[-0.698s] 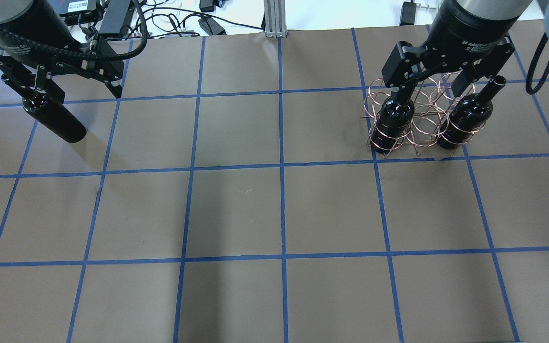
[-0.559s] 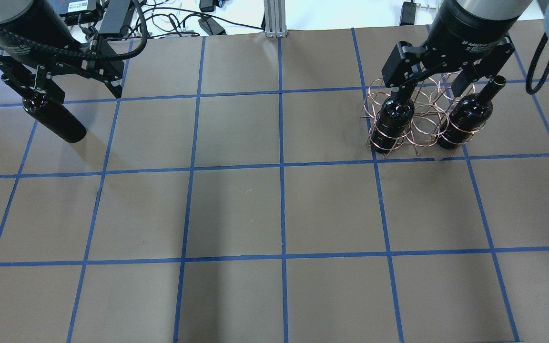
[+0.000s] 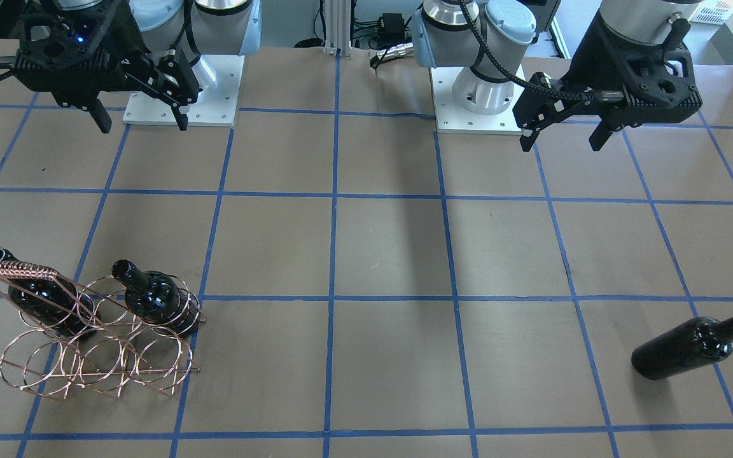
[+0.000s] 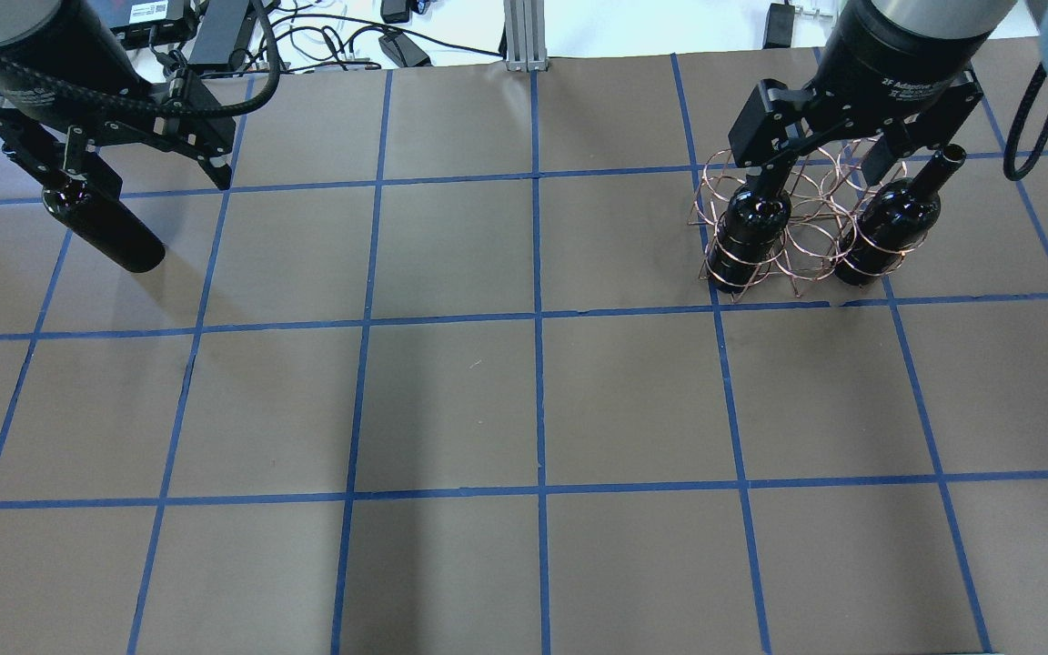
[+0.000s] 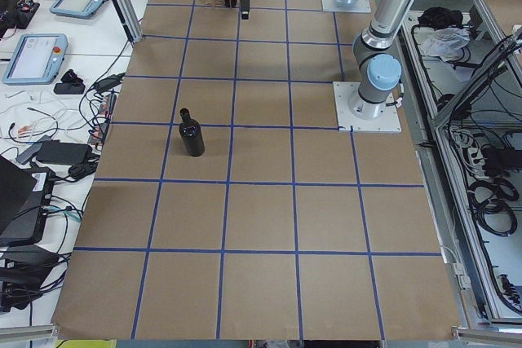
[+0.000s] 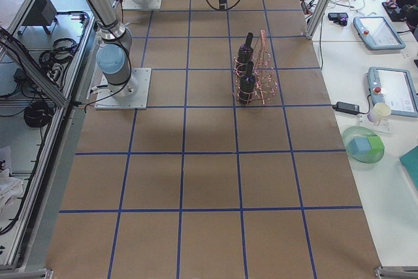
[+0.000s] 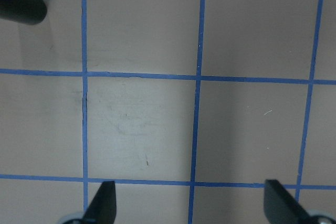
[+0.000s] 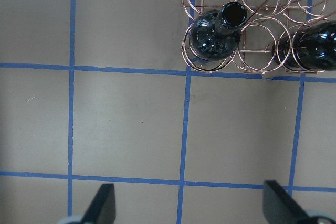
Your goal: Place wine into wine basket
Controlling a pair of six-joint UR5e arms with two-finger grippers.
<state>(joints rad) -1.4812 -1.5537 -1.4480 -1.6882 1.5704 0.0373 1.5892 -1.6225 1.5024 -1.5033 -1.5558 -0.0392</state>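
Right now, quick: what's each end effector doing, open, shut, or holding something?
Left end effector: open, holding nothing.
Right end effector: open, holding nothing.

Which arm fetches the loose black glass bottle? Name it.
Left. The standing black glass bottle is in that arm's half; the left tool hangs open, empty. The right tool is near the copper wire basket.
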